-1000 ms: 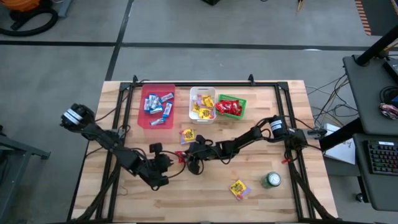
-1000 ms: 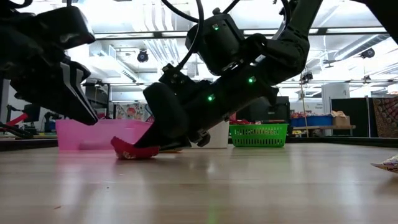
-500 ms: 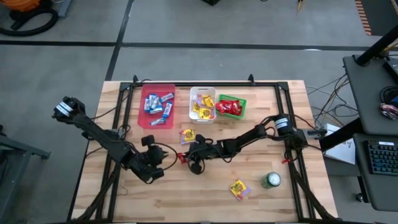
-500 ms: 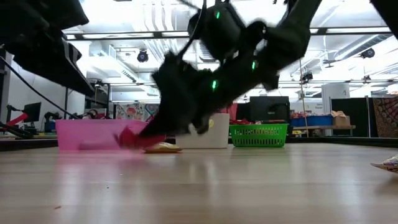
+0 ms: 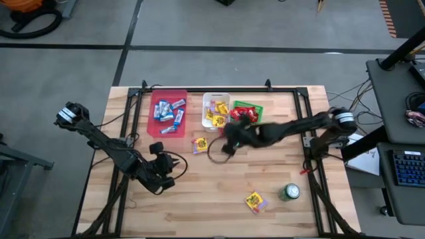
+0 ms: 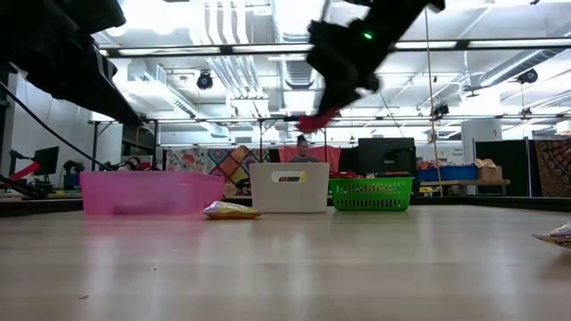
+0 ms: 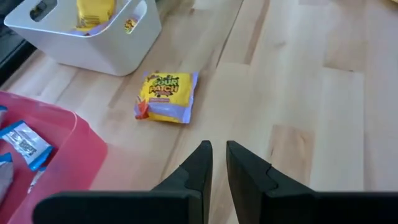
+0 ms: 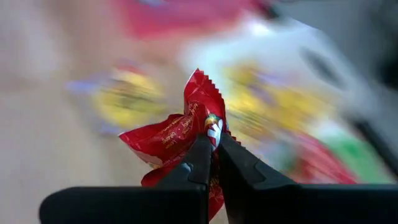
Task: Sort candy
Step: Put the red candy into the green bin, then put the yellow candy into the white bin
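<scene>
- The right gripper (image 8: 212, 163) was up in the air near the green basket (image 5: 255, 107), and its two dark fingers pinched a crinkly red packet (image 8: 186, 134).
- In the low view, the red packet (image 6: 318, 119) hung well above the table, higher than the bins.
- The packet was thin and shiny, with a zigzag edge, and it was bunched up where the fingers squeezed it.
- It could slip out, I think, because only a small bit of slick wrapper was held.
- It could also fall into the white bin (image 5: 216, 99) of yellow sweets, because that bin sat right beside the green basket.
- The green basket had walls full of little holes and already held red packets.
- The pink tray (image 5: 166, 129) was smooth plastic and held slim blue-and-silver bars (image 5: 166, 113).
- The left gripper (image 7: 215, 159) waited well above the wood table (image 5: 292, 159), with its fingers nearly together and holding nothing.
- A flat yellow packet (image 7: 166, 96) lay on the table near the white bin.
- Another yellow packet (image 5: 255, 200) lay far off, near a round green can (image 5: 289, 192).
</scene>
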Controlling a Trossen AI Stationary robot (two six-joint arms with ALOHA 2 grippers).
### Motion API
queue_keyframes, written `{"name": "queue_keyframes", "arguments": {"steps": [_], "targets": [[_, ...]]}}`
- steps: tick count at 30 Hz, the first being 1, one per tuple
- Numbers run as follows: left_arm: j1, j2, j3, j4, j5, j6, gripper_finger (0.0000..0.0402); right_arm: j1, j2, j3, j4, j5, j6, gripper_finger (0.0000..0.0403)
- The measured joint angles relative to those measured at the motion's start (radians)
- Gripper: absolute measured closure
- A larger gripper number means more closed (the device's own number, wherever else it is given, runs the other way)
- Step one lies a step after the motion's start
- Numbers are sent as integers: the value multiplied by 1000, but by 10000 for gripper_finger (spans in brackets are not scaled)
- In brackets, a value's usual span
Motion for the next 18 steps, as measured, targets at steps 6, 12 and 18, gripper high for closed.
{"name": "queue_keyframes", "arguments": {"steps": [6,12,18], "targets": [[1,10,0,16,-37,10,370,-187,-122,-22,-380,128,277,390],[2,13,0,22,-59,10,370,-367,-113,-81,-410,70,352,378],[2,13,0,30,-59,10,370,-432,-95,-101,-402,37,351,318]]}}
